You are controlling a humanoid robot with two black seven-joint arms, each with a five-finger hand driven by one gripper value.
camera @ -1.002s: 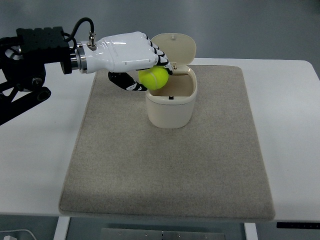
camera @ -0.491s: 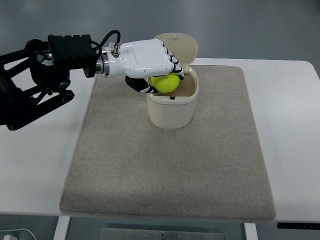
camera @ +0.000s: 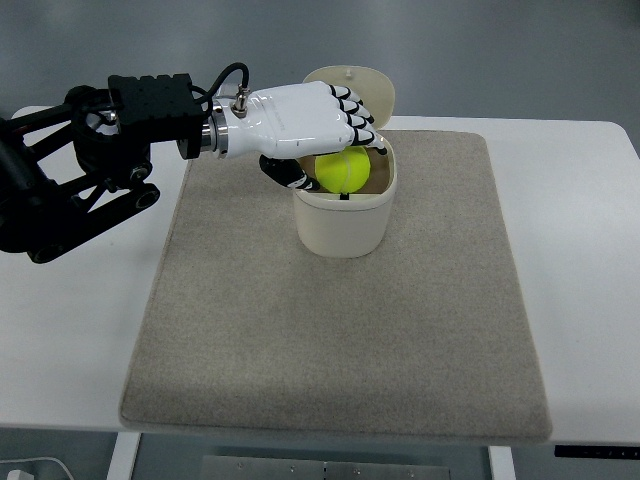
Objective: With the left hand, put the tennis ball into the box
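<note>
Left hand (camera: pixel 305 125) open above tennis ball (camera: pixel 343 170), palm down, fingers pointing right. Ball over box (camera: pixel 343 213) opening, partly below rim; round, no long axis. Box upright on grey mat (camera: pixel 400 330), lid (camera: pixel 352 87) hinged open at far side. Mat on white table (camera: pixel 70 330).

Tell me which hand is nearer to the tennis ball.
Left. The left hand is open above the tennis ball, releasing it into the open box. The right hand is not in view at all.
</note>
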